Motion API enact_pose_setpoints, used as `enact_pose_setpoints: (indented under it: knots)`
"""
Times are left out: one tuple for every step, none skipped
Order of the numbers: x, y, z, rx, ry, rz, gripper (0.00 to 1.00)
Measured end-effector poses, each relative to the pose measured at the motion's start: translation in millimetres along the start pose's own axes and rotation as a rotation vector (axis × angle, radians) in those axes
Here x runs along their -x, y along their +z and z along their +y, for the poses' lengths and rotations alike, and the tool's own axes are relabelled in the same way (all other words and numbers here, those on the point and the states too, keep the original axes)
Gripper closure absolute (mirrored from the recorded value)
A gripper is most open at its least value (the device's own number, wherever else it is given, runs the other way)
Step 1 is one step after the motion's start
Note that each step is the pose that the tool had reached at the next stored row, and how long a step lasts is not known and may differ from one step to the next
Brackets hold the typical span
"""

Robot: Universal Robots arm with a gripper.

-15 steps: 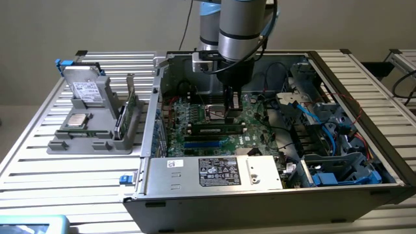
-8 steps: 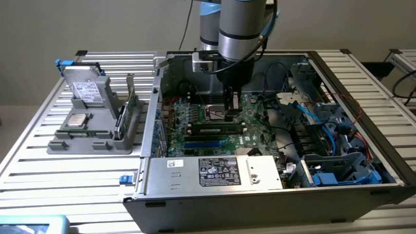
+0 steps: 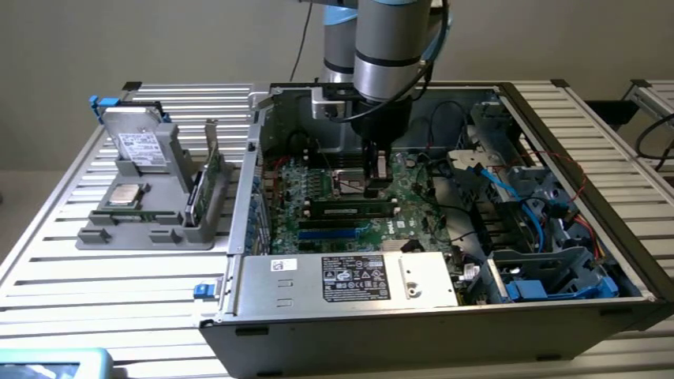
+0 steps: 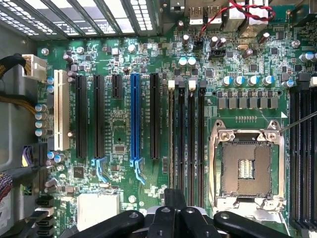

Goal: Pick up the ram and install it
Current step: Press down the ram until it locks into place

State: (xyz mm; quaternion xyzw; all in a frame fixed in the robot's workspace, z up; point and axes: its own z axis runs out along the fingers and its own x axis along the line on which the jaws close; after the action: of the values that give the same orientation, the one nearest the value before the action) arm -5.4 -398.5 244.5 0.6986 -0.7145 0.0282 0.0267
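One ram (image 3: 353, 211) stick, standing on edge in a black memory slot on the motherboard (image 3: 316, 189), on the near side of the CPU socket (image 4: 246, 168). It's a thin dark board with a pale label on its near face. Looks seated or close to it; can't tell if the end clips are latched.

Gripper (image 3: 376, 186) sits just above it, fingers pressed together, nothing visibly clamped. My read: closed so the tips make a blunt pusher, not a grasp. In the wrist view the tips line up with that slot bank.

Socket is bare, with a shiny metal frame. Case (image 3: 421, 347) is open grey sheet metal. Grey plastic fixture (image 3: 147, 233) stands well apart at the exterior view's left, with a silvery processor chip (image 3: 129, 195) lying flat in it.
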Motion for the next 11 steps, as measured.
enact_pose_setpoints:
  knots:
    - [0.1, 0.7, -0.2, -0.0016, 0.0, 0.0008, 0.89]
    - [0.1, 1.2, -0.3, -0.0029, 0.0, 0.002, 0.89]
    - [0.2, 1.8, -0.3, -0.0043, 0.0, 0.0041, 0.89]
    - [0.3, 2.4, -0.4, -0.0048, 0.0, 0.0077, 0.89]
    - [0.5, 2.8, -0.5, -0.005, 0.0, 0.0134, 0.89]
    - [1.3, 3.3, -0.7, -0.005, 0.0, 0.0199, 0.89]
    - [2.5, 3.8, -1.0, -0.0053, 0.0, 0.0255, 0.89]
    - [4.2, 4.1, -1.3, -0.0054, 0.0, 0.0311, 0.89]
    - [5.5, 4.4, -1.6, -0.0055, 0.0, 0.0361, 0.89]
    - [6.5, 4.7, -1.8, -0.0056, 0.0, 0.0394, 0.89]
    - [6.7, 5.0, -1.8, -0.0056, 0.0, 0.0411, 0.89]
